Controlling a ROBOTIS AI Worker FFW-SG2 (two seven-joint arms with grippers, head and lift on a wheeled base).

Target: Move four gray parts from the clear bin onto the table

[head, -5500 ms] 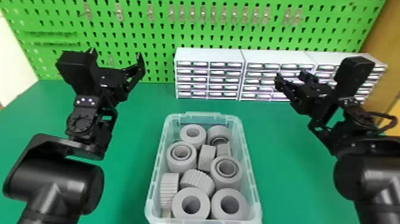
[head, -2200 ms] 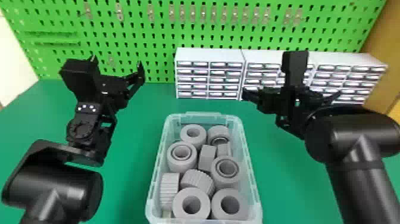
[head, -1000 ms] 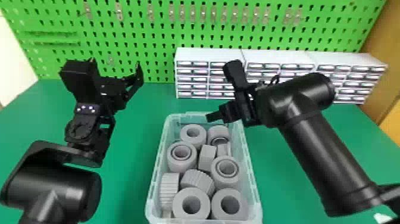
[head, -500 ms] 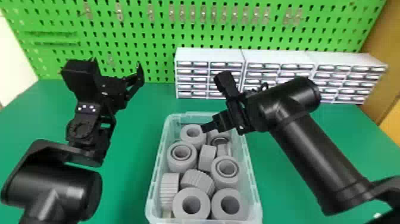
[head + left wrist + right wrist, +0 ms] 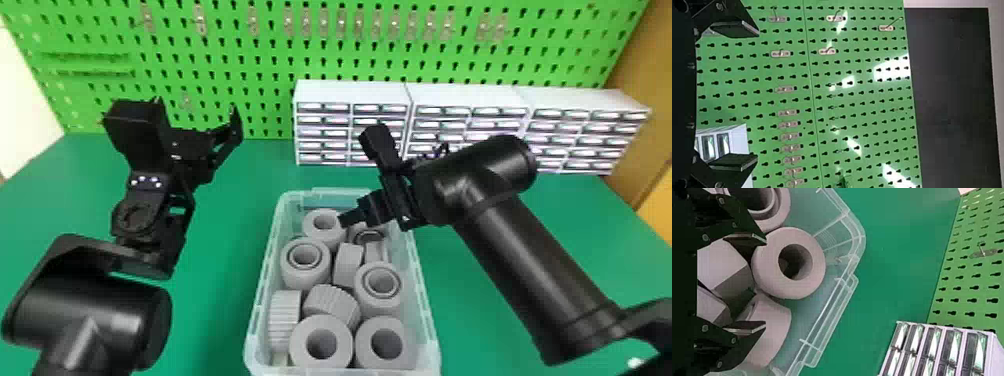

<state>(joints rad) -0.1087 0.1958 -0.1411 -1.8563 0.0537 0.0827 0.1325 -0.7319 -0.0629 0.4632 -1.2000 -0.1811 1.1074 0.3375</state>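
Right gripper [image 5: 766, 283] above the clear bin's [image 5: 268, 270] far end, fingers apart, empty. Gray parts [image 5: 348, 265] lie inside; first pick seemingly under way. Next, probably: straddle one, lower, close.

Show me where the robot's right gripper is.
In the head view, the right gripper hovers over the far end of the clear bin, by the gray part nearest the bin's far left corner.
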